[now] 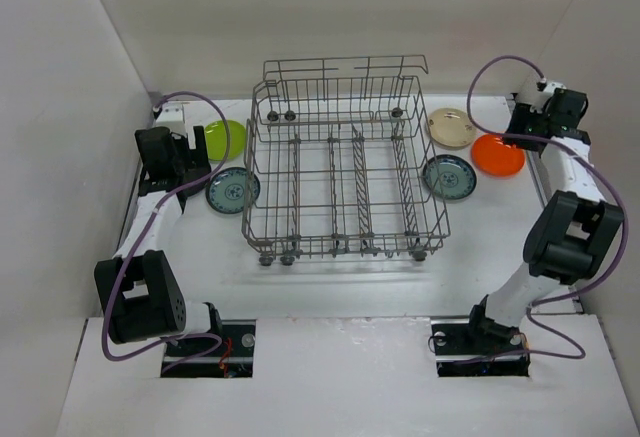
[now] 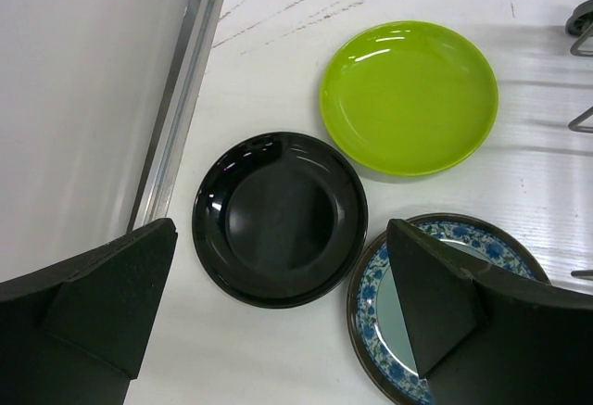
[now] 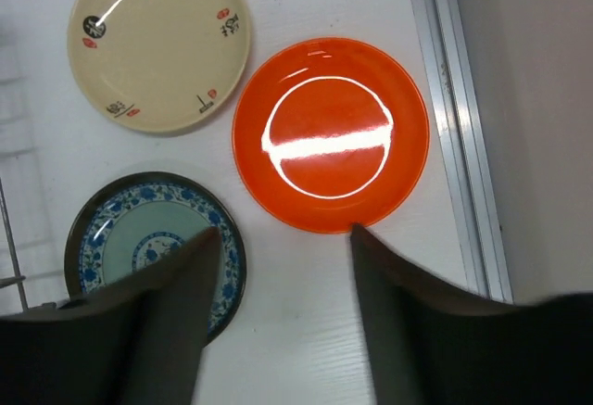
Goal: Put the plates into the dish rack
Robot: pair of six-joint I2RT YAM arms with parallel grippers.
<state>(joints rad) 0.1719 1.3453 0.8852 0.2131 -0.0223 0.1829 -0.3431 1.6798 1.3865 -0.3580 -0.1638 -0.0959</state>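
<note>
Left pincer (image 1: 192,147) and right pincer (image 1: 522,125) are flanking the dish rack (image 1: 345,172) mid-worktop (image 1: 330,292). Left wrist: it is gaping wide, black plate (image 2: 278,220) lying directly beneath. Right wrist: it is hanging spread, empty, orange plate (image 3: 331,134) just ahead by the worktop's right edge.

High rear overview; wrist views close above flanking plates (image 2: 280,218)

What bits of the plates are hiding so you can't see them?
- Black plate: top view, hidden under the left gripper.
- Left blue plate: left wrist view, gripper covers part, bottom edge cuts it.
- Right blue plate: right wrist view, lower part behind the right gripper.
</note>
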